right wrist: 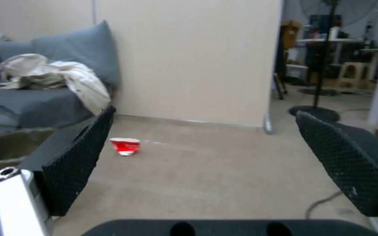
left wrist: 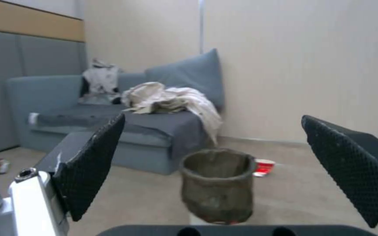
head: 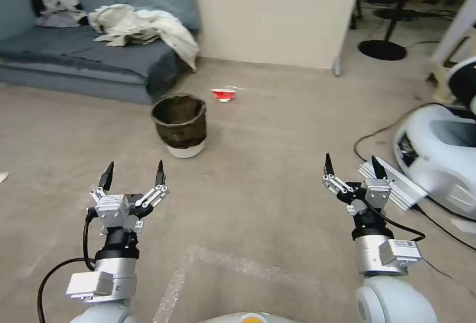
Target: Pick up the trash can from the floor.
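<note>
The trash can (head: 179,125) stands upright on the floor (head: 277,164) just in front of the sofa's corner, a small white bin with a dark bag folded over its rim. In the left wrist view the trash can (left wrist: 217,185) sits ahead, between the spread fingers. My left gripper (head: 133,175) hangs open and holds nothing, short of the can and a little to its left. My right gripper (head: 353,167) is open too, well off to the can's right. An edge of the trash can (right wrist: 5,144) shows in the right wrist view.
A crushed red-and-white paper cup (head: 223,94) lies on the floor behind the can. A grey-blue sofa (head: 74,60) with a crumpled cloth (head: 144,28) stands at the back left. A white machine (head: 441,149) and black cables (head: 377,134) crowd the right. A beige wall (head: 272,11) stands behind.
</note>
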{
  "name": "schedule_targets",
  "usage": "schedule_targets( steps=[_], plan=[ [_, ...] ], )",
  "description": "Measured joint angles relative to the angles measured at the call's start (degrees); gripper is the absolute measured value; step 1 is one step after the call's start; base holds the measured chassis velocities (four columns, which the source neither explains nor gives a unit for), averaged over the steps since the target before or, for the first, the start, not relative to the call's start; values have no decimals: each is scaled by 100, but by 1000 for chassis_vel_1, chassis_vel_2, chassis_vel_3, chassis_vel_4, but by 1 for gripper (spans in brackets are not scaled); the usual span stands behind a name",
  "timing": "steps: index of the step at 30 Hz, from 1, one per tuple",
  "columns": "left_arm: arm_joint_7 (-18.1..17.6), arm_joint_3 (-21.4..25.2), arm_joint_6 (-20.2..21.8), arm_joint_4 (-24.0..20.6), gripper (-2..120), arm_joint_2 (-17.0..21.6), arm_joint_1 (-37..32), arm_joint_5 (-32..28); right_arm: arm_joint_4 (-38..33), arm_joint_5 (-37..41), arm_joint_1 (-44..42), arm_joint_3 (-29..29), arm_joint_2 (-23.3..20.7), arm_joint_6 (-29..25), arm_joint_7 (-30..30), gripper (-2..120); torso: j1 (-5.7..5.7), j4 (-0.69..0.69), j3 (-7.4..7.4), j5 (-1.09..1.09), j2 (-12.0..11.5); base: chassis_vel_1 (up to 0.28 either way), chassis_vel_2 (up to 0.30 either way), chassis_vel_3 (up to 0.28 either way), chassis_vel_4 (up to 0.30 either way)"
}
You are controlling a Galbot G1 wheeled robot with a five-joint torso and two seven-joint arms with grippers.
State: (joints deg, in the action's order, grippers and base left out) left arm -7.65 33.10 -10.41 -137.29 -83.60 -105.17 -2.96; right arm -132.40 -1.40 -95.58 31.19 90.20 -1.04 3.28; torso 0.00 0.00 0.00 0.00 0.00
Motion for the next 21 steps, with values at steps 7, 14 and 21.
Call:
schedule_targets(
  steps=[7, 14, 21],
  plan=[
    [-17, -7, -149, 44, 100, 0, 4, 25, 4, 13, 5, -6, 2, 0, 0, 100, 0, 3, 0, 0, 0, 115, 116, 117, 104],
    [-25, -5, -159, 44, 100, 3, 2, 26, 9, 32, 5, -8, 5, 0, -6, 100, 0, -1, 0, 1, 0, 6, 8, 10, 13],
    [-31, 5, -158, 21, 100, 8, -4, 13, 9, 28, 4, -11, 7, -1, -10, 100, 0, 0, 0, 1, 0, -40, 43, 41, -47]
  ],
)
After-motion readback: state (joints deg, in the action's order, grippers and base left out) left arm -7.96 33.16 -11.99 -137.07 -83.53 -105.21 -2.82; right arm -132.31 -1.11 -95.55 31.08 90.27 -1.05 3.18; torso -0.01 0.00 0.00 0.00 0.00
